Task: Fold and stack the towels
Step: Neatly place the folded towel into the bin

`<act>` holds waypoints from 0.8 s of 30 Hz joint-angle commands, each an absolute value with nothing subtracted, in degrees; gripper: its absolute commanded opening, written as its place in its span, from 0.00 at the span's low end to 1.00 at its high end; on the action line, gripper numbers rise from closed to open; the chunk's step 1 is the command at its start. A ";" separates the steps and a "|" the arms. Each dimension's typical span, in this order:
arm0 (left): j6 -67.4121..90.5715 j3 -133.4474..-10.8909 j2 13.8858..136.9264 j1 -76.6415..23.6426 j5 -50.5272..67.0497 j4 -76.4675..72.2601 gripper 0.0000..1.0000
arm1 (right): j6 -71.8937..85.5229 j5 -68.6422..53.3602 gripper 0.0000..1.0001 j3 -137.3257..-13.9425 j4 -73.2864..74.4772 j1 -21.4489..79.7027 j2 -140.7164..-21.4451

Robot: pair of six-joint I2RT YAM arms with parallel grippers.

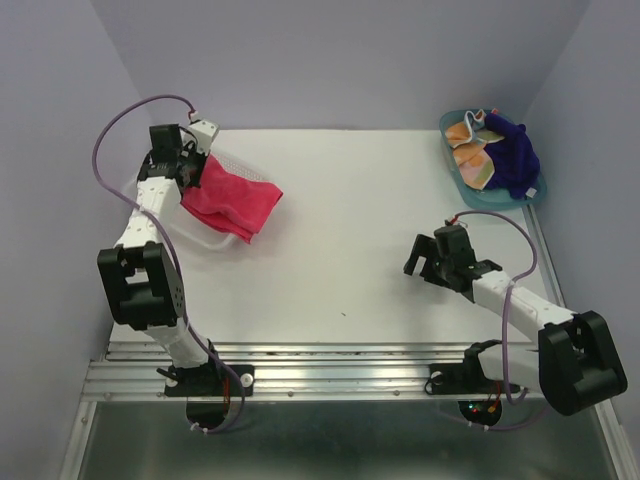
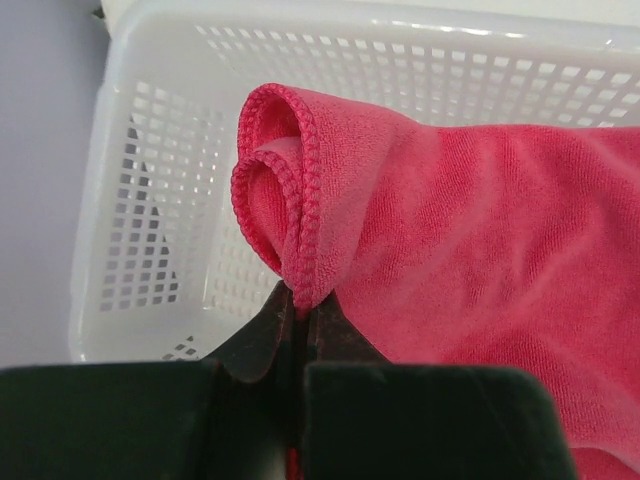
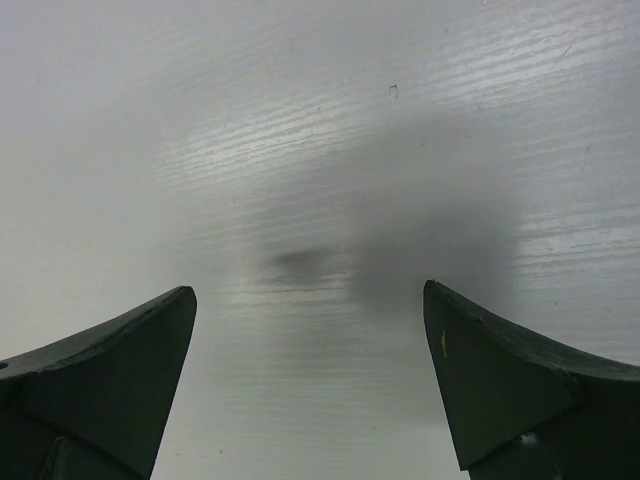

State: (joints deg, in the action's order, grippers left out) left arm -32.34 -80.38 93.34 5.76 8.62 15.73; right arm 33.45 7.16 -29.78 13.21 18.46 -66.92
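pinching the rolled hem of the pink-red towel (image 2: 480, 230), the left gripper (image 2: 298, 300) is clamped tight on the cloth, a detail only the left wrist view gives, with the white perforated basket (image 2: 150, 230) just behind. only the top view shows that towel lying over the basket at the table's far left, and the orange polka-dot towel (image 1: 470, 150) and dark purple-blue towel (image 1: 515, 160) bunched in the teal tray (image 1: 449, 150) at the far right corner. the right gripper (image 3: 310, 300) hangs with jaws wide apart over the white, faintly grained table (image 1: 350, 250); pale lilac walls enclose it
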 commanded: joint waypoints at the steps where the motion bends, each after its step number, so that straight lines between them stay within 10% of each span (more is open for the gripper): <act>1: -33.49 -82.26 96.41 6.77 9.67 13.80 0.00 | 34.10 8.88 1.00 -30.15 11.60 18.72 -67.93; 24: -39.46 -84.73 106.43 9.40 6.60 13.27 0.00 | 34.10 10.98 1.00 -30.41 12.13 18.81 -68.56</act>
State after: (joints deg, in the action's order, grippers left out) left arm -37.04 -81.69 106.61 9.06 8.21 15.07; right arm 33.45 8.62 -29.78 13.23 18.46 -68.40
